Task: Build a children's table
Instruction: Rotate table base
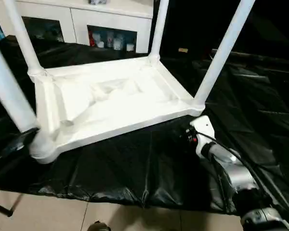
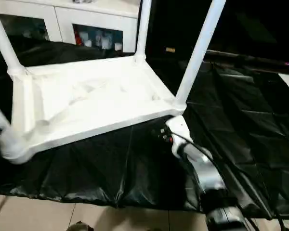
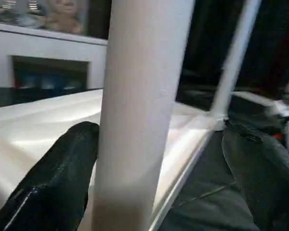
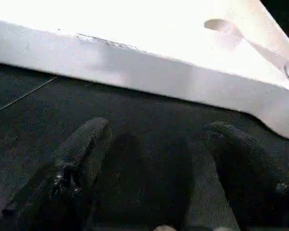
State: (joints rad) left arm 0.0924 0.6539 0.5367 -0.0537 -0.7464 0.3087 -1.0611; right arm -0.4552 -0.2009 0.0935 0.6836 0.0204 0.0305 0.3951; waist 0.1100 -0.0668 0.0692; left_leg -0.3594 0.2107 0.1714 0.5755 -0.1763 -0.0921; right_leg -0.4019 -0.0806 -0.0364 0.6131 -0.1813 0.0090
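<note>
The white tabletop point(image 1: 106, 101) lies upside down on a black sheet, ribbed underside up. Its legs stand upright in the corner sockets: near-left leg point(image 1: 7, 91), far-left leg point(image 1: 24, 38), far-right leg point(image 1: 159, 29), near-right leg point(image 1: 224, 53). My left gripper point(image 3: 159, 139) is open around the near-left leg point(image 3: 144, 96); one black finger point(image 3: 58, 178) lies close against it and the other finger point(image 3: 260, 163) stands well apart. My right gripper point(image 4: 159, 139) is open and empty, low over the sheet just in front of the tabletop's rim point(image 4: 135, 67) by the near-right corner point(image 1: 195, 107).
A white cabinet point(image 1: 77, 21) with glass-fronted compartments stands behind the work. The black sheet point(image 1: 135, 163) covers the support and drops off at its front edge onto a light tiled floor point(image 1: 38, 211). My right forearm point(image 1: 231, 168) lies over the sheet at the right.
</note>
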